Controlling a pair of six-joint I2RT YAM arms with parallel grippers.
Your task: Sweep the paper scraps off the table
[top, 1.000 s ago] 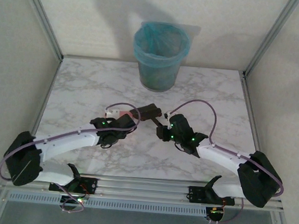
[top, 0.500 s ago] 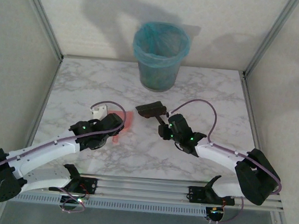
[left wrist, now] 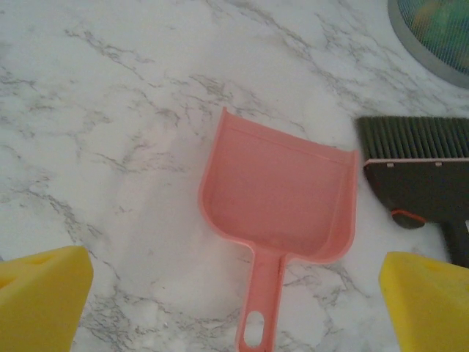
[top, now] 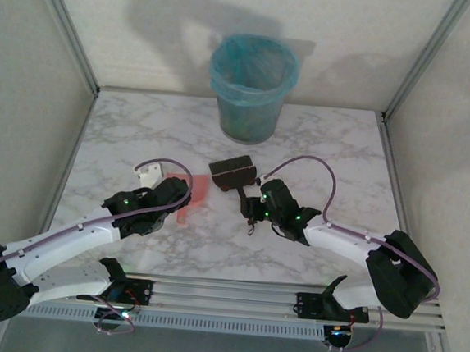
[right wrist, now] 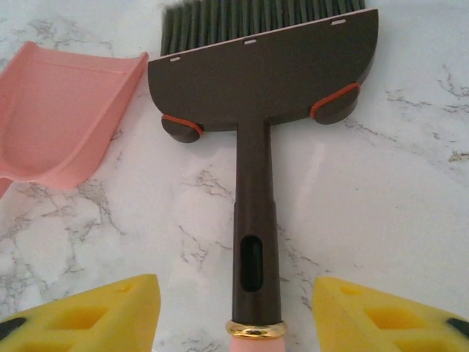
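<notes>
Mid-counter, a little left of centre: pink dustpan (left wrist: 278, 198) lies flat on the counter (top: 328, 143), mouth toward the far edge, handle toward the near edge; its pan looks bare.
Brush: dark-bristled brush (right wrist: 253, 88) lies just right of the dustpan, bristles toward the far edge; its head corner meets the pan's right lip, touching or a hair apart, cannot tell.
Bin: blue-lined bin (top: 249, 111) stands at the middle of the far edge.
Paper scraps: blurred green, orange and blue bits (left wrist: 440, 22) sit inside the bin's rim; I take these for the paper scraps.
Left pincer: left pincer (left wrist: 234, 301) is spread wide over the dustpan handle, both yellow tips well clear of it, pinching nothing.
Right pincer: right pincer (right wrist: 234, 312) is spread either side of the brush handle, with bare marble showing on both sides of the handle; no pinch.
Step in hand (judged): tools laid down, arms due to leave them; the sweep looks close to finished.
Doing it well: hold both pairs of fingers wide and rise straight up off each handle before drawing toward the near edge.
Risk: a tip snagging the brush handle would swing the head into the dustpan; a sideways pull-out is the move to avoid.
</notes>
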